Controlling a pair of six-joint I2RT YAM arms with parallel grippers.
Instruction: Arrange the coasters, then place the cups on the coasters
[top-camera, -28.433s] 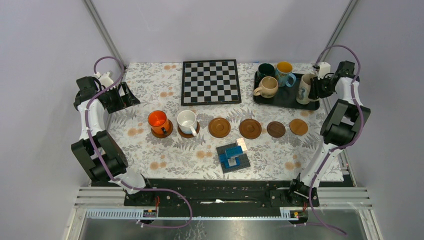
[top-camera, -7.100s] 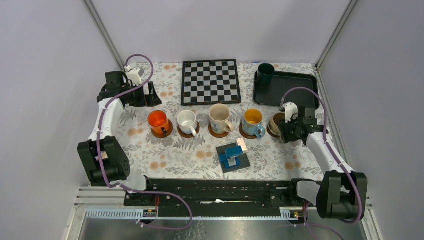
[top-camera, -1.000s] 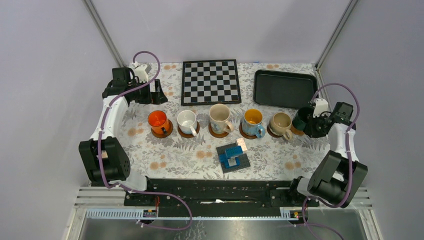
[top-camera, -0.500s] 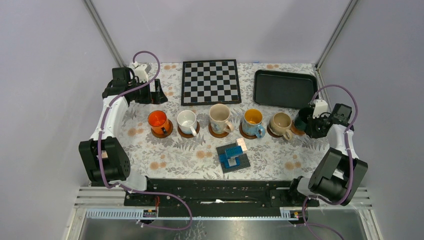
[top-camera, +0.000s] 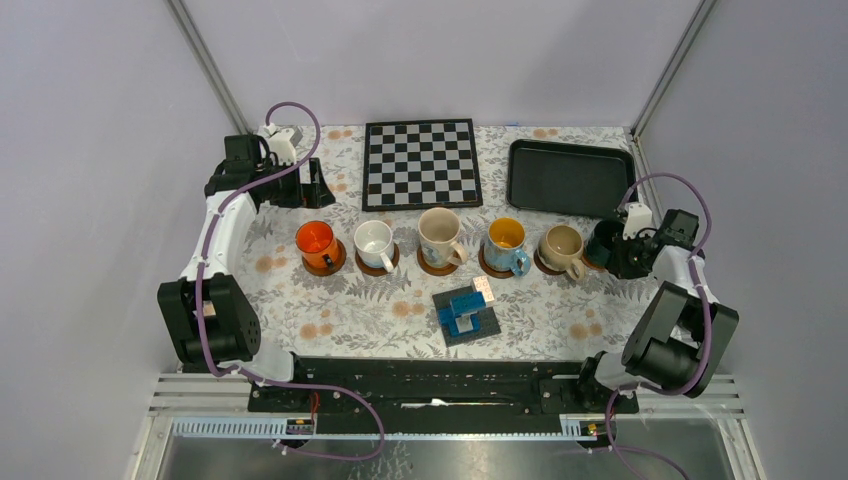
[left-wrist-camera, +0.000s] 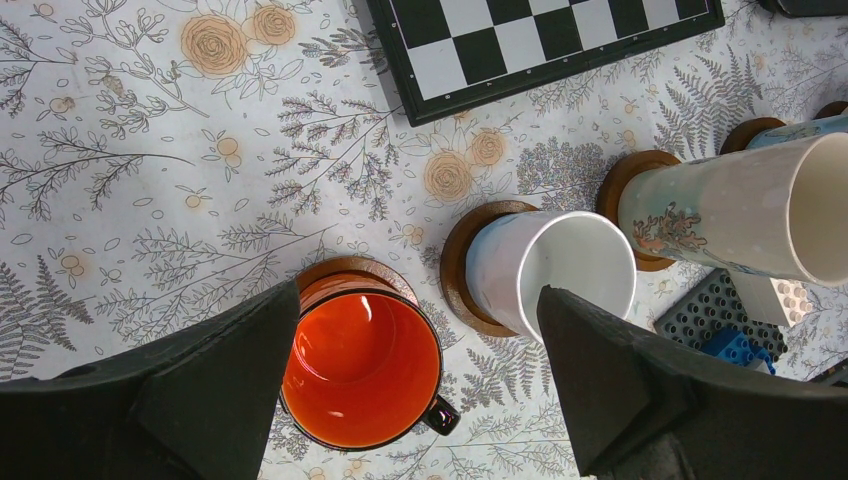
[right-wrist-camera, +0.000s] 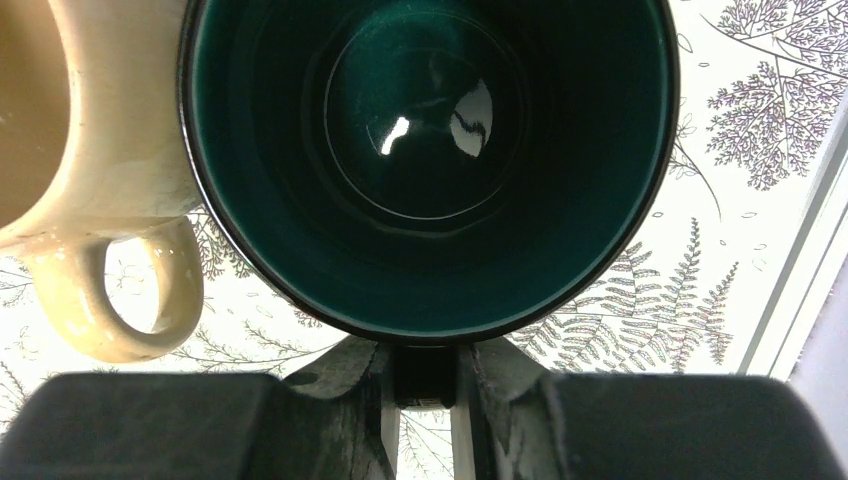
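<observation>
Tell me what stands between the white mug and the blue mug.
The patterned cream mug, between the white mug and the blue mug; the top view shows it.

We see left gripper wide open over orange mug and white mug, both on coasters; patterned mug right, chessboard beyond.

- The left arm reaches up the left side of the bench toward its far end. The left claw points down, jaws spread wide, gripping nothing.
- The right arm is folded tight at the right edge. The right claw sits low, jaws closed on the handle of a dark green ceramic mug.
</observation>
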